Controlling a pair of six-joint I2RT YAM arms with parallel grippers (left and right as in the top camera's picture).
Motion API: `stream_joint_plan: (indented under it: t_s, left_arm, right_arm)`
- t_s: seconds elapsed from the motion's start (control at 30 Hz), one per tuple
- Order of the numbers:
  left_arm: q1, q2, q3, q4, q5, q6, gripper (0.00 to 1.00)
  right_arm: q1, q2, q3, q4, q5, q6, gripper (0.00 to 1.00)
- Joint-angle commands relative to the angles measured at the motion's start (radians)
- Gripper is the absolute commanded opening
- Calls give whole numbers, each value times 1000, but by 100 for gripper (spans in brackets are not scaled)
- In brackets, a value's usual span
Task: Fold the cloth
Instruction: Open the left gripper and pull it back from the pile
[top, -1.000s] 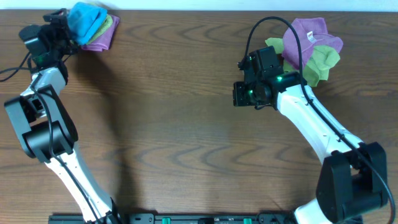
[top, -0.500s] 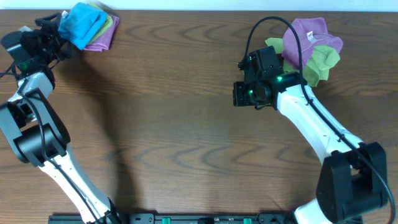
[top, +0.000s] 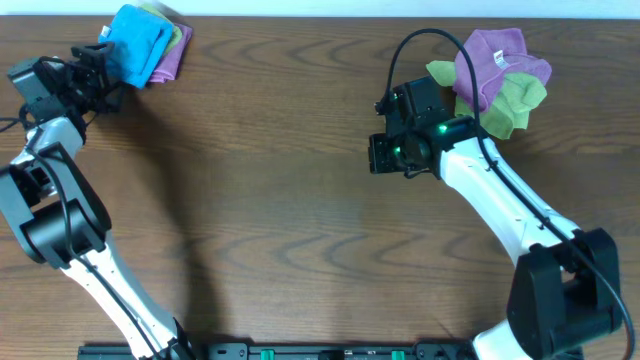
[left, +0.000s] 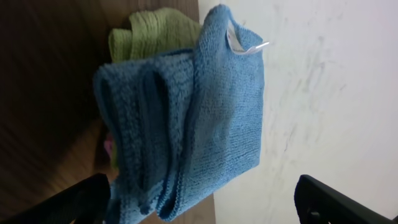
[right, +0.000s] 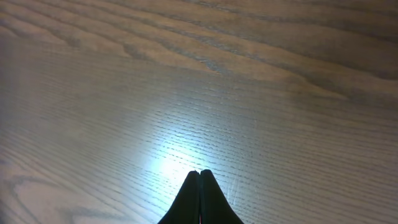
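The left claw (top: 98, 68) has been drawn back from the cloth (top: 135, 42) over the last second; it is now held wide apart and empty, just beside it. The cloth has been left folded, white tag (left: 239, 43) showing, on a lime-green cloth (left: 155, 31) at the worktop's (top: 280, 200) far left corner; the fold may be judged finished. The right claw (right: 199, 193) is pressed together, empty, above bare wood.

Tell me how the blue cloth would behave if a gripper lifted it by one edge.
Probably floppy: the blue cloth lies in soft folds, so the layers would likely unfold and hang. It looks light and fuzzy, so hardly slippery. Pushed, it may drag the lime-green cloth beneath it.
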Motion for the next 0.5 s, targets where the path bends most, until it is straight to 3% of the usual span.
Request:
stream_joint_plan:
  t_s: [0.0,0.27,0.47]
  left_arm:
    - [29,-11,12,-1,8,48,96]
    - [82,-11,12,-31,44,84,96]
    - [126,-32,12,-78,127,183,96]
  right_arm:
    - [16,-18,15,1,-5,-3,1]
    - [17,-18,15,16,-5,-3,1]
    - [17,-18,15,15,-5,-3,1]
